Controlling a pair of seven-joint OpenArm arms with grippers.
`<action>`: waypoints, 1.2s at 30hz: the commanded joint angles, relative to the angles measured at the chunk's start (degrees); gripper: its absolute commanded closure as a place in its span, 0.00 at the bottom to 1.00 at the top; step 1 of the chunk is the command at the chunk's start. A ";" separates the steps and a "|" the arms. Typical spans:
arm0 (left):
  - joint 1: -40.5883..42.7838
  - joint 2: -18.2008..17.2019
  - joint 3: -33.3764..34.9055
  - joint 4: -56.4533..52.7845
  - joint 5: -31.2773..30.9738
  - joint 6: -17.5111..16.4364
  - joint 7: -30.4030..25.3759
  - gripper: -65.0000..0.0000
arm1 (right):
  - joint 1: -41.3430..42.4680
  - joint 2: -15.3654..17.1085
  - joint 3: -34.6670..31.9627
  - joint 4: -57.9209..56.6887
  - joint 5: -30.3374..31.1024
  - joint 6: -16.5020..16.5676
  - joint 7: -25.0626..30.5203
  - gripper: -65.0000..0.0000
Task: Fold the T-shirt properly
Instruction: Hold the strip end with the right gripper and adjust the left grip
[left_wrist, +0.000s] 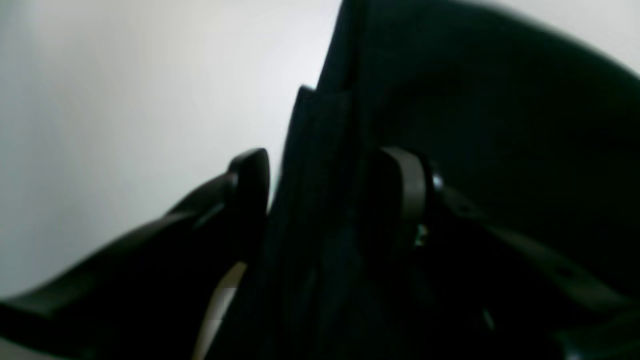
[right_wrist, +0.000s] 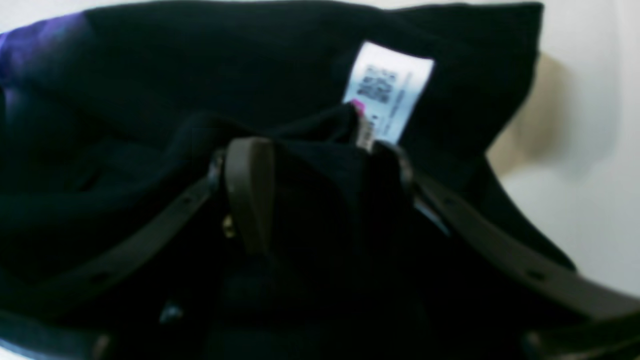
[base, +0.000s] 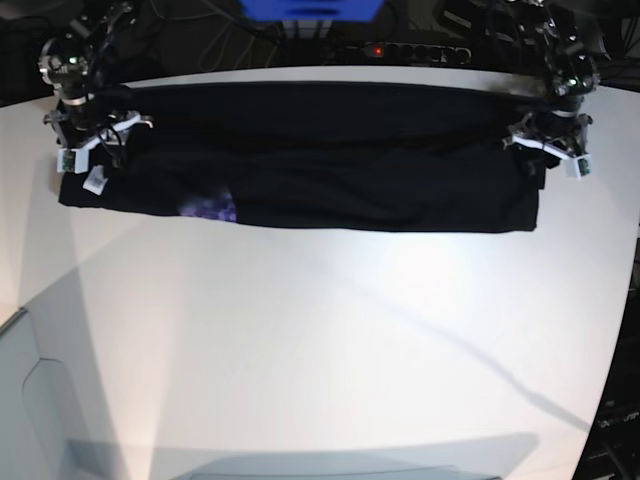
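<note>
The black T-shirt (base: 330, 160) lies folded into a long band across the far part of the white table (base: 320, 330). Its purple print (base: 212, 208) shows at the front edge, left of middle. My right gripper (base: 95, 150) is down at the band's left end. In the right wrist view this gripper (right_wrist: 325, 185) stands open, with bunched black cloth between the jaws and the white tag (right_wrist: 387, 90) just beyond. My left gripper (base: 545, 150) is at the band's right end. Seen from the left wrist, that gripper (left_wrist: 327, 190) is open around a fold of the T-shirt (left_wrist: 450, 125).
A power strip (base: 405, 50) with a red light, a blue object (base: 310, 10) and cables sit behind the table's far edge. The table's rounded edge runs down the right side (base: 628, 300). A grey surface (base: 40, 400) lies at the lower left.
</note>
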 joint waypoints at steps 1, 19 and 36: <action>-0.40 -1.00 -0.31 -0.26 -0.47 0.06 -1.37 0.49 | 0.08 0.33 0.20 1.22 0.76 0.80 1.34 0.51; -2.77 -3.29 -0.74 -2.54 -0.39 0.06 -1.45 0.49 | 5.36 2.61 3.02 2.98 0.58 0.80 0.98 0.51; -2.86 -3.29 -0.74 -2.63 -0.30 0.06 -1.45 0.49 | 18.81 12.63 2.40 -21.20 0.49 0.80 1.51 0.51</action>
